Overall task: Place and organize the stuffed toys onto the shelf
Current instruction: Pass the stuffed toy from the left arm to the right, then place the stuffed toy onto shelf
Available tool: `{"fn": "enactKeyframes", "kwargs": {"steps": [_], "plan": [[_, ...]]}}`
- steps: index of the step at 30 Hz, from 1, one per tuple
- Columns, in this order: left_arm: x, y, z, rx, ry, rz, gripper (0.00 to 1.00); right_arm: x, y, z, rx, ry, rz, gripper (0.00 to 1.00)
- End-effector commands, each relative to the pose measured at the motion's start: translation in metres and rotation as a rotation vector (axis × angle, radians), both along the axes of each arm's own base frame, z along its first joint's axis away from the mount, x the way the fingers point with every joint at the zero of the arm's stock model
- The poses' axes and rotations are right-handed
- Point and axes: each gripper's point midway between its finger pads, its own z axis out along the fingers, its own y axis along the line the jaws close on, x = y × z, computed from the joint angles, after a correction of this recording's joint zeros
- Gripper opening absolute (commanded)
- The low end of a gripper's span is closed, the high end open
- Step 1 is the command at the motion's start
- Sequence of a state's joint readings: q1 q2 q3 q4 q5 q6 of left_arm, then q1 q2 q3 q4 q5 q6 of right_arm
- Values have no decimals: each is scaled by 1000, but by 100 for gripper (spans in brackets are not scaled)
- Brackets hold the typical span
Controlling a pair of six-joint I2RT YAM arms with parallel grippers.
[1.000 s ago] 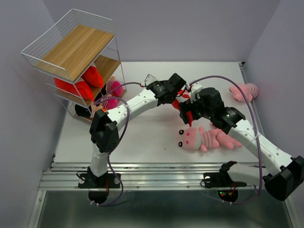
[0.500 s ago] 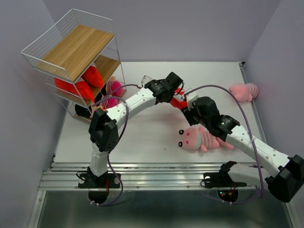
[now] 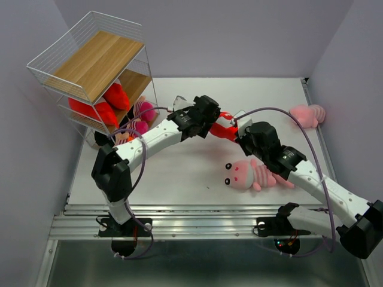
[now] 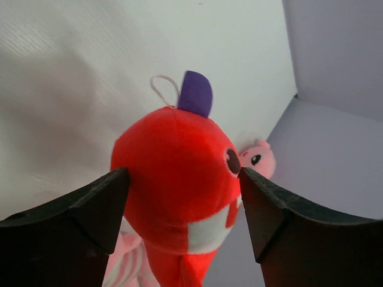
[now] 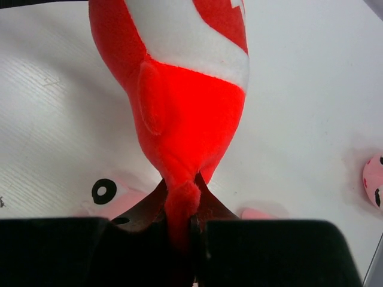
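Note:
A red fish toy point(image 3: 222, 127) hangs between my two grippers above the middle of the table. My right gripper point(image 5: 179, 206) is shut on its thin tail, and the body point(image 5: 185, 101) stretches away from the fingers. My left gripper point(image 4: 182, 173) stands open, its fingers point(image 4: 102, 203) flanking the fish's head point(image 4: 179, 161) on both sides. In the top view the left gripper point(image 3: 210, 116) sits just left of the fish and the right gripper point(image 3: 242, 134) just right of it. The shelf point(image 3: 90, 66) stands at the back left with red toys point(image 3: 99, 107) and pink toys point(image 3: 143, 110) on its lower tiers.
A pink striped toy point(image 3: 254, 173) lies on the table under the right arm. Another pink toy point(image 3: 306, 115) lies near the right wall. A dark-haired doll point(image 3: 105, 140) sits at the shelf's bottom. The shelf's top board holds nothing.
My right gripper has closed on the fish's tail. My left gripper, shut on the fish before, has opened, and the left arm has just begun to draw back to the left.

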State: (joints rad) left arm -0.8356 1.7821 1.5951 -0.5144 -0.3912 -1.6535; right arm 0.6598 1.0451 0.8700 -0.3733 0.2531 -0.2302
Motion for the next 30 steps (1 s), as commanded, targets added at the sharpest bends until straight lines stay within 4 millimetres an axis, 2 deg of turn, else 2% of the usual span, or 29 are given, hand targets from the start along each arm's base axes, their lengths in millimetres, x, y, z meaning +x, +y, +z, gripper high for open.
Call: {"fn": "enactKeyframes", "kwargs": {"steps": [1, 2, 4, 7, 8, 9, 10, 12, 13, 15, 16, 18, 20, 21, 22, 23, 24, 25, 26, 28, 29, 30], "plan": [[-9, 2, 65, -66, -199, -114, 88, 5, 3, 45, 83, -105, 26, 1], [-10, 6, 68, -49, -230, -133, 89, 3, 5, 46, 97, -90, 58, 1], [-17, 16, 87, -8, -356, -206, 90, 0, 9, 57, 120, -86, 90, 1], [-26, 32, 93, 114, -498, -290, 91, 0, 13, 63, 151, -62, 118, 1], [-32, 44, 109, 126, -547, -286, 93, 2, 15, 69, 165, -64, 123, 1], [-36, 47, 112, 147, -596, -311, 96, 4, 13, 71, 174, -59, 117, 1], [-46, 56, 129, 208, -675, -371, 95, 1, 19, 76, 196, -56, 148, 1], [-59, 60, 141, 300, -793, -477, 95, 4, 19, 80, 221, -44, 147, 1], [-72, 65, 159, 297, -856, -520, 95, 2, 27, 88, 247, -45, 183, 1], [-85, 68, 171, 334, -924, -581, 96, 3, 35, 92, 288, -21, 203, 1], [-93, 76, 184, 381, -984, -605, 95, 3, 37, 96, 305, -13, 215, 1], [-103, 84, 192, 416, -1017, -640, 96, 0, 50, 114, 371, -2, 273, 1], [-119, 95, 210, 455, -1095, -676, 95, 2, 61, 119, 407, 32, 313, 1], [-125, 101, 219, 464, -1112, -681, 95, 4, 67, 136, 440, 21, 330, 1], [-135, 108, 233, 477, -1164, -694, 95, 7, 77, 136, 457, 49, 357, 1], [-143, 114, 247, 484, -1187, -698, 95, 9, 82, 158, 495, 28, 373, 1], [-149, 120, 259, 486, -1214, -694, 95, 11, 88, 150, 503, 68, 379, 1], [-156, 127, 272, 489, -1241, -689, 95, 20, 97, 161, 524, 66, 395, 1], [-164, 135, 290, 503, -1271, -685, 95, 19, 105, 168, 562, 85, 423, 1], [-170, 145, 305, 513, -1284, -671, 95, 28, 118, 182, 615, 89, 446, 1], [-174, 152, 322, 515, -1305, -647, 96, 36, 128, 188, 637, 98, 466, 1], [-175, 155, 322, 528, -1291, -658, 95, 39, 133, 192, 666, 114, 469, 1]]}}
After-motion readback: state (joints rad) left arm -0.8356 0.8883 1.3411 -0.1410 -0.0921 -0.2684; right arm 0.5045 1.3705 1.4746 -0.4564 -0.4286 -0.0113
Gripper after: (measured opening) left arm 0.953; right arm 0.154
